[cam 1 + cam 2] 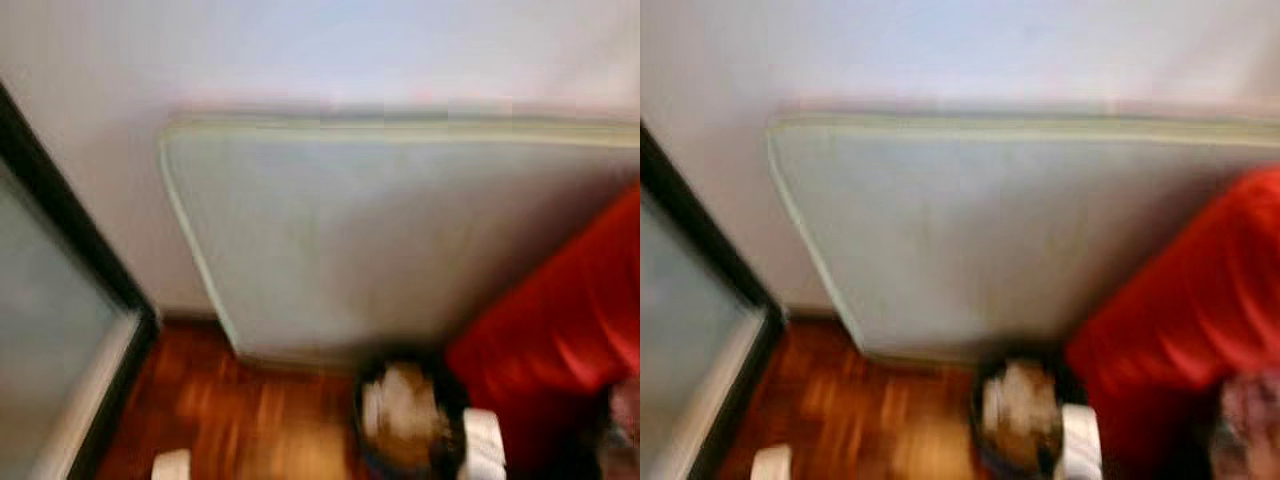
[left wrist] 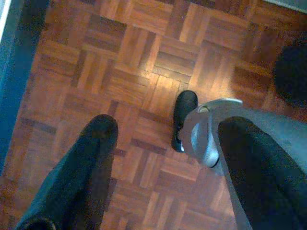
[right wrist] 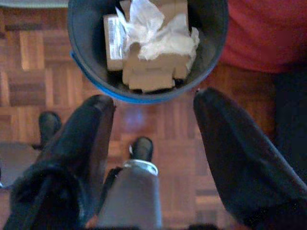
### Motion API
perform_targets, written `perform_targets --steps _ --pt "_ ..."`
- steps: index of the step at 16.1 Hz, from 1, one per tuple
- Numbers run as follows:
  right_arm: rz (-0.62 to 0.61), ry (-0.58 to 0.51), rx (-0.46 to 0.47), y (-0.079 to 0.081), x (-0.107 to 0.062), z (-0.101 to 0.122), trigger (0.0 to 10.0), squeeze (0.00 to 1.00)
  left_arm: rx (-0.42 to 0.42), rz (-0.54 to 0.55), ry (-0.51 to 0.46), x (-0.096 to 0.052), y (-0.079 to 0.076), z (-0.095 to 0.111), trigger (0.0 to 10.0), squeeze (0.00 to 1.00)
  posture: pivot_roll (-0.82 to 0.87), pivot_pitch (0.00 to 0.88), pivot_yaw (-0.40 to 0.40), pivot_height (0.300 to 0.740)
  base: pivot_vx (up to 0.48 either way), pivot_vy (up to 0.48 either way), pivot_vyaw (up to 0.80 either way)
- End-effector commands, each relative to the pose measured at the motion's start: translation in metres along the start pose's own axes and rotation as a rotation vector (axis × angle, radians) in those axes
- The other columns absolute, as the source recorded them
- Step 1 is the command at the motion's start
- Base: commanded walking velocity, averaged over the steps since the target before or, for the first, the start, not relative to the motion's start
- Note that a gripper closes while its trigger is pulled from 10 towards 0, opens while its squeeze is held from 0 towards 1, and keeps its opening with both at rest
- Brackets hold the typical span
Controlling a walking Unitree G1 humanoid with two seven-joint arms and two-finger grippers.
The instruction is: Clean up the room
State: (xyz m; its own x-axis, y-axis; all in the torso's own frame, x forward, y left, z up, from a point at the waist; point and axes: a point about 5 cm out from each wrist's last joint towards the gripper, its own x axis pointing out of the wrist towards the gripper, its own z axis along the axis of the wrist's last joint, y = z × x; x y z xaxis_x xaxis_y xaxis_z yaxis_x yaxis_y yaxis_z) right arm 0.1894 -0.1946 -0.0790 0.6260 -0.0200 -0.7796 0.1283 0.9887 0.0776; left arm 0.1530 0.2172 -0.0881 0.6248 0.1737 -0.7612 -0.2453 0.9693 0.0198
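Observation:
A dark round bin (image 3: 80, 33) with a blue lower rim stands on the parquet floor, holding cardboard boxes (image 3: 148, 72) and crumpled white wrapping (image 3: 153, 33). In the blurred left eye view the bin (image 1: 405, 415) sits at the bottom centre, just in front of me. My right gripper (image 3: 152, 103) hangs open above the floor beside the bin, nothing between its fingers. My left gripper (image 2: 165, 127) is open too, over bare parquet to the bin's left.
A pale mattress (image 1: 400, 230) leans against the white wall ahead. Red fabric (image 1: 570, 310) lies to the right, close to the bin. A dark-framed glass panel (image 1: 70, 220) runs along the left. My own foot (image 2: 184, 112) and silver leg (image 2: 206, 134) stand below the grippers.

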Motion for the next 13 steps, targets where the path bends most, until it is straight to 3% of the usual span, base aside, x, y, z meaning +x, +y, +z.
perform_targets --steps 1,7,13 --pt "-0.002 0.004 -0.005 -0.0005 -0.0001 -0.0006 10.0 0.00 0.000 0.000 0.004 -0.0001 -0.0005 -0.0009 10.0 0.00 0.06 0.100 -0.034 0.740 0.000 0.000 0.00" --pt "-0.003 0.013 0.005 -0.0005 0.0000 -0.0009 10.0 0.00 -0.009 -0.005 0.009 0.0000 0.0000 -0.0010 10.0 0.00 0.06 0.102 -0.035 0.740 0.000 0.000 0.00" --pt "0.002 0.027 -0.002 0.0004 0.0002 -0.0019 10.0 0.00 -0.005 -0.008 0.012 0.0002 0.0003 -0.0005 10.0 0.00 0.06 0.108 -0.032 0.740 0.000 0.000 -0.79"
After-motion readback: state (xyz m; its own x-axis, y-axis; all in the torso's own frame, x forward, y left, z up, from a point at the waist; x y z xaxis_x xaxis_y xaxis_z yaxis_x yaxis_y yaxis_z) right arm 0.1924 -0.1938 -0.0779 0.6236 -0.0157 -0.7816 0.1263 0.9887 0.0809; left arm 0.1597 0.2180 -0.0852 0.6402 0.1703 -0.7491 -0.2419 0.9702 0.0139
